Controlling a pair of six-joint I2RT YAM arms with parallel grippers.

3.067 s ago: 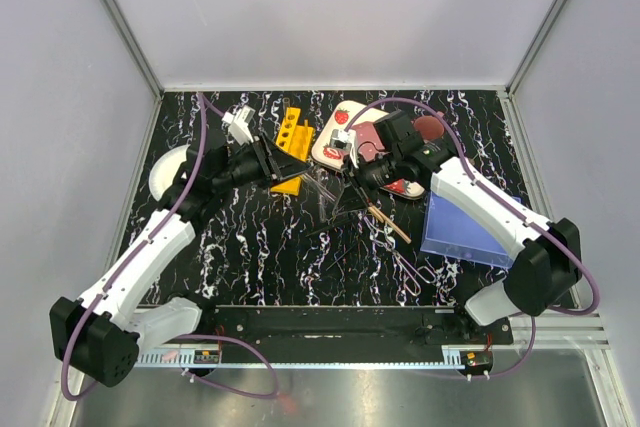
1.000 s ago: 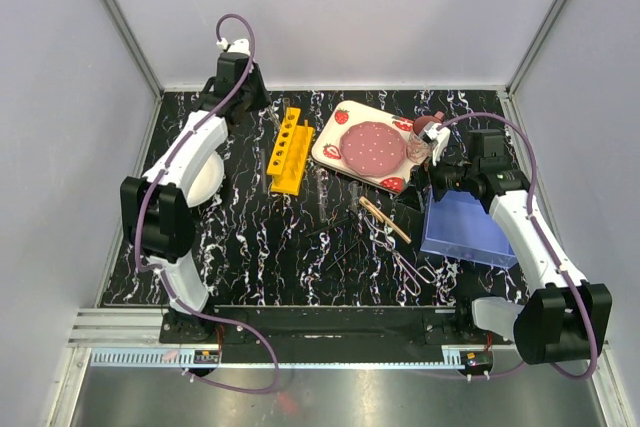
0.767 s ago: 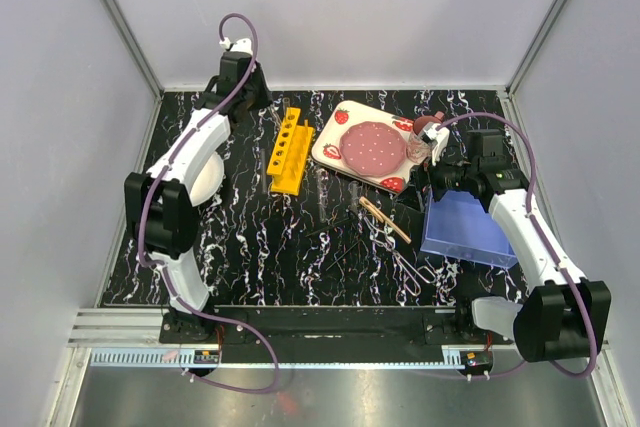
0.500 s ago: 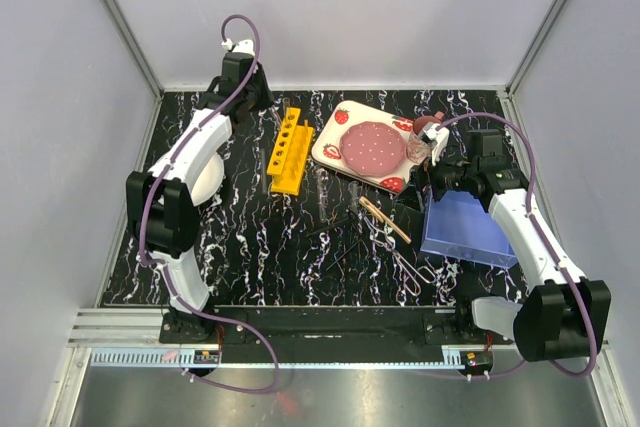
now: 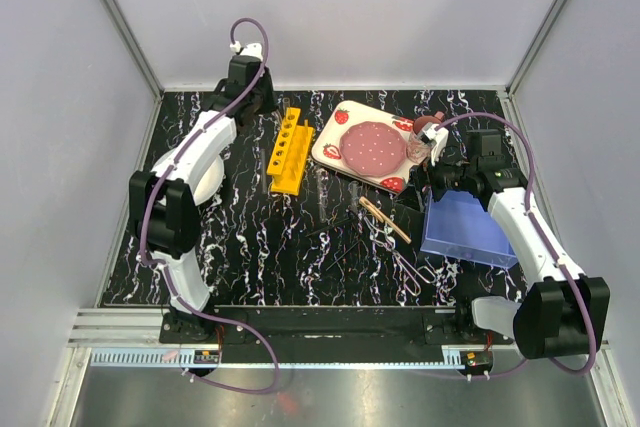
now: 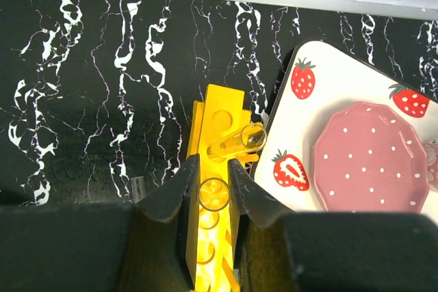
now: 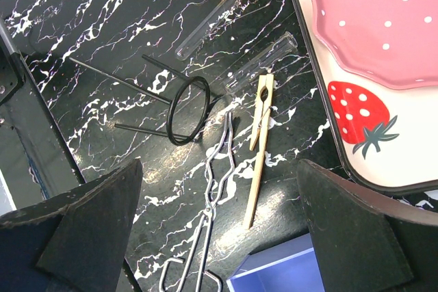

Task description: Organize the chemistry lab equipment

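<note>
Clamps a tube [image 6: 213, 195] in the left gripper [image 6: 213, 181] just above the rack [image 6: 222, 104]. Holds the right gripper [image 7: 219, 163], jaws wide apart, over the forceps [image 7: 205, 230]. Risks striking the slanted tube [image 6: 239, 143] there if lowered off-centre.

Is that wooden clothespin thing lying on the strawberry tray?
No, the wooden clamp lies on the black table beside the strawberry tray, not on it.

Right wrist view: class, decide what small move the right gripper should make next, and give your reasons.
Probably lower the right gripper toward the glass tube lying beside the wooden clamp. Its jaws stand wide open and empty, that tube lies flat on the table, and the yellow rack shows free holes.
</note>
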